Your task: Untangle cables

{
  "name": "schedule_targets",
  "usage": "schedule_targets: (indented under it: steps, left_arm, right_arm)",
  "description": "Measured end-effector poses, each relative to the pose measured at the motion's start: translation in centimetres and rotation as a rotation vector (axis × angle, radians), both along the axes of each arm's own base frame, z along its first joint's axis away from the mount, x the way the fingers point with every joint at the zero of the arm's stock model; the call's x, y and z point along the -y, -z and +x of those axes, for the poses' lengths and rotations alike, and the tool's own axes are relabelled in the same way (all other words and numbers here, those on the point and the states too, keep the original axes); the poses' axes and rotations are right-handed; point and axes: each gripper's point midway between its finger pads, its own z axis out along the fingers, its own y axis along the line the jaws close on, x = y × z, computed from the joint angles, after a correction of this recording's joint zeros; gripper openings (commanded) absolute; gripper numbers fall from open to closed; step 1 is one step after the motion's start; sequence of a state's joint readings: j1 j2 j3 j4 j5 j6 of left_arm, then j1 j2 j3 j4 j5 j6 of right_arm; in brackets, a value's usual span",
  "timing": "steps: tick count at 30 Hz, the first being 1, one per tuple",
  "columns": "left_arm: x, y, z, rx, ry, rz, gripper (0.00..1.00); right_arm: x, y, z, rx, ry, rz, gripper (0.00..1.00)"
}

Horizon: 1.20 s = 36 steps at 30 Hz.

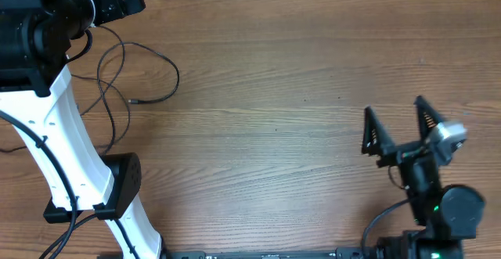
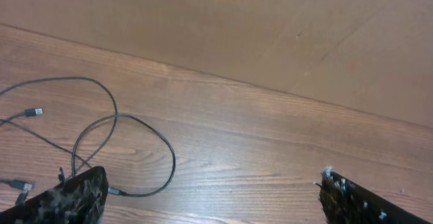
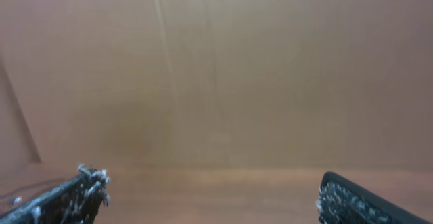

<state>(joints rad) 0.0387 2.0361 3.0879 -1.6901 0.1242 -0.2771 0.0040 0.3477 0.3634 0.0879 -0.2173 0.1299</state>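
Near the wide-open left claw [image 2: 214, 182], light, limp cables [image 2: 139, 126] loop on the table [image 2: 270, 139], probably best pinched beside a plug [image 2: 32, 112]. Right claw [image 1: 394, 110] gapes empty, well apart.

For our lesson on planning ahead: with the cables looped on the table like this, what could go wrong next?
1. The cables cross in loops; pulling one strand could tighten the crossing.
2. They lie thin and flat on the table, so the open left hand may slip off them.
3. Strands run close to the left arm; they could snag on it.
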Motion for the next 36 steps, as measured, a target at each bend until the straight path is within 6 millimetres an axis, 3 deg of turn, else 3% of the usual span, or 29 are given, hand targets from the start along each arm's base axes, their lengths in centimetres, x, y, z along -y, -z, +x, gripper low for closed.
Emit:
schedule_targets:
  steps: [2,6,11,17,20,36]
  left_arm:
    - [0.0,0.0,0.0,-0.001,0.0,0.0,0.99]
    - [0.0,0.0,0.0,-0.001,0.0,0.0,0.99]
    - [0.0,0.0,0.0,-0.001,0.0,0.0,0.99]
    - [0.0,0.0,0.0,-0.001,0.0,0.0,1.0]
    - [0.0,0.0,0.0,-0.001,0.0,0.0,1.0]
    - [0.0,0.0,0.0,-0.001,0.0,0.0,0.99]
  right_arm:
    - [-0.5,2.6,-0.4,0.021,-0.014,0.002,1.0]
    - [-0.3,5.4,-1.0,0.052,0.002,0.011,1.0]
    - [0.0,7.0,-1.4,0.065,0.023,0.016,1.0]
    - [0.1,10.2,-1.2,-0.056,0.029,0.009,1.0]
    - [0.2,13.2,-1.1,-0.177,0.034,0.001,1.0]
    - [0.2,13.1,-1.1,-0.174,0.034,0.001,1.0]
